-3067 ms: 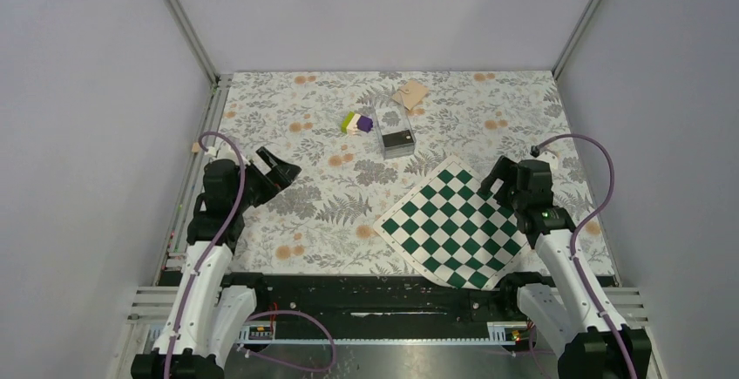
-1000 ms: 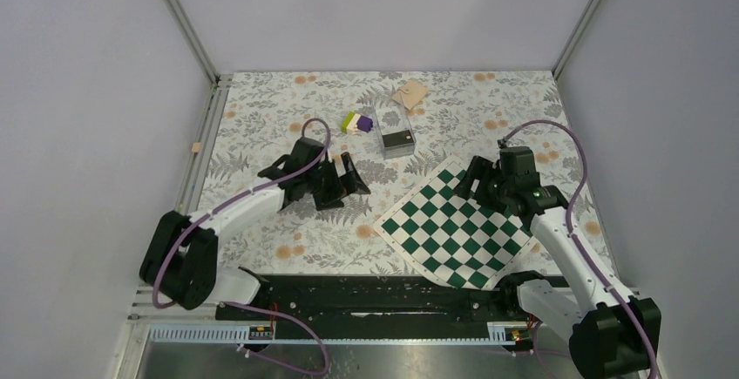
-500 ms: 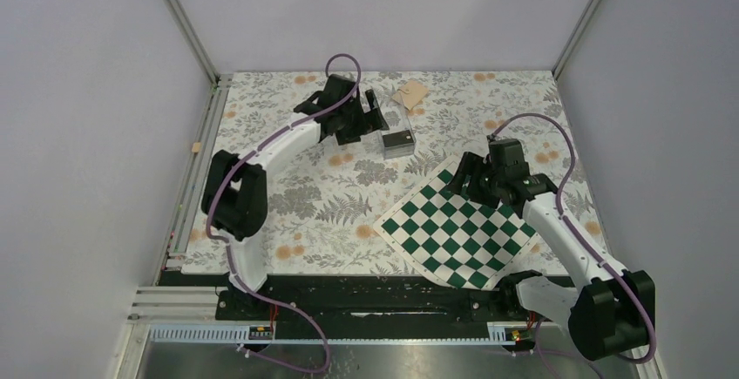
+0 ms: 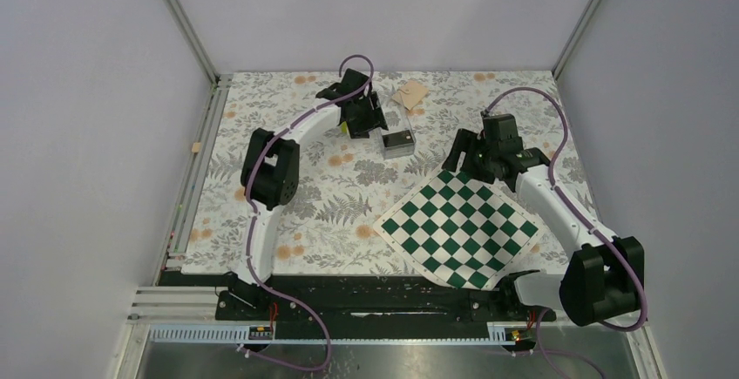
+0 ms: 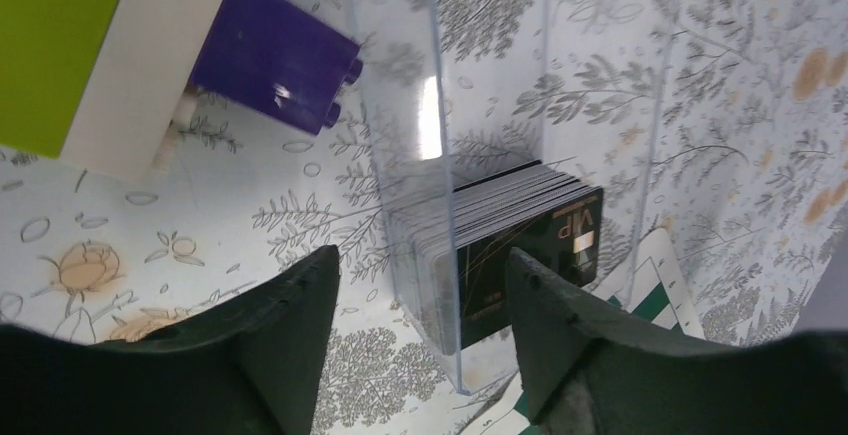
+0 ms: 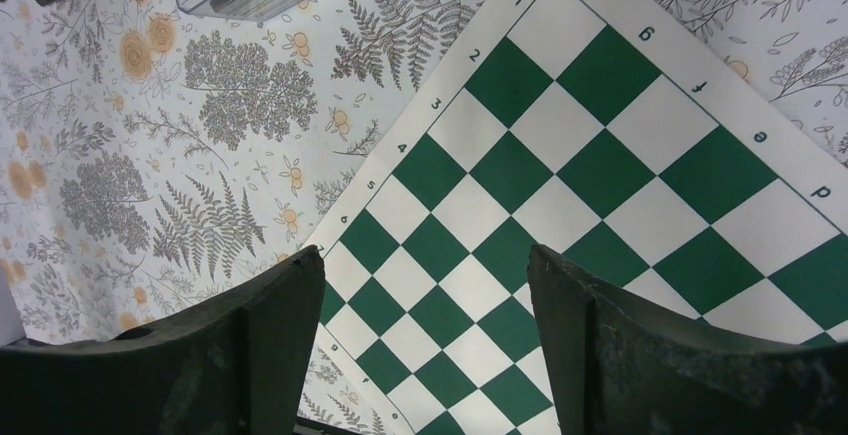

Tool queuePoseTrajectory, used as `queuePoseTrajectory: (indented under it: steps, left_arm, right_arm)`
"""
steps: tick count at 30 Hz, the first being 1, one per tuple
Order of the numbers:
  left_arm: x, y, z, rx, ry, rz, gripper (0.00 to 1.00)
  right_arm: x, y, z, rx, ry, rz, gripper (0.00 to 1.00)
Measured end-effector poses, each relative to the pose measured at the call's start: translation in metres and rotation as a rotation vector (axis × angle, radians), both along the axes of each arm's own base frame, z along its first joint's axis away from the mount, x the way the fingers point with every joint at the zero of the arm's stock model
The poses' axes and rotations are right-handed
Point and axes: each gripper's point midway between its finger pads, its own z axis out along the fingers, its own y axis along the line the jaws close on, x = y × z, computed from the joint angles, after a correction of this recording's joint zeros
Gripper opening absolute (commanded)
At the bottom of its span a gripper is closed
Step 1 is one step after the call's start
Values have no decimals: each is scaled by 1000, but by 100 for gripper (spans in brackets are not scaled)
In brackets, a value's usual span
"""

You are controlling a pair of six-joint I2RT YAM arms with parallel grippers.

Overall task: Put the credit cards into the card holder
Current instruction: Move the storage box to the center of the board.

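Several black credit cards (image 5: 520, 250), stacked on edge at one end of a clear plastic case (image 5: 400, 75); front card marked VIP. Case far-centre on the tabletop (image 4: 288, 213). Tan card holder (image 4: 410, 94) just beyond the case, near the back edge, apart from it; open or folded, not clear. Left gripper (image 5: 420, 275) lowered over the card end of the case, jaws parted, one finger outside the case's left wall, the other at the cards; contact with the walls impossible to judge, no grip visible. Green, white and purple block cluster (image 5: 100, 45) just beside the case, to its left. Right gripper (image 6: 425, 265) released and empty, above the far corner of a green-and-white checkerboard mat (image 6: 600, 155) laid at an angle on the right half. Tabletop covered in a pale cloth printed with grey ferns and orange flowers. Plain pale grey walls on three sides, metal posts (image 4: 179, 17) at the back corners, black rail (image 4: 375, 296) along the near edge.
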Motion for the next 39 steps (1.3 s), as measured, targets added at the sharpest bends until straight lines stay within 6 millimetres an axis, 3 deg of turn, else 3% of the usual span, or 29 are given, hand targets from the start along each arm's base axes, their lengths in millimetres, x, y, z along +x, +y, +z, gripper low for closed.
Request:
queuePoseTrajectory:
  steps: [4,9,26,32,39]
  left_arm:
    - [-7,2,-9,27,45,-7,47]
    - [-5,-1,6,29,30,-22,36]
    - [-38,-7,-8,77,156,-79,37]
    - [-48,-13,-19,79,184,-101,13]
    - [-57,-5,-17,82,170,-95,9]
  right_arm:
    - [5,-1,5,-11,-15,2,81]
    - [17,0,13,-22,-38,9,81]
    - [32,4,20,-42,-11,26,81]
    - [46,7,23,-43,-1,27,81]
    - [83,17,31,-43,6,27,81]
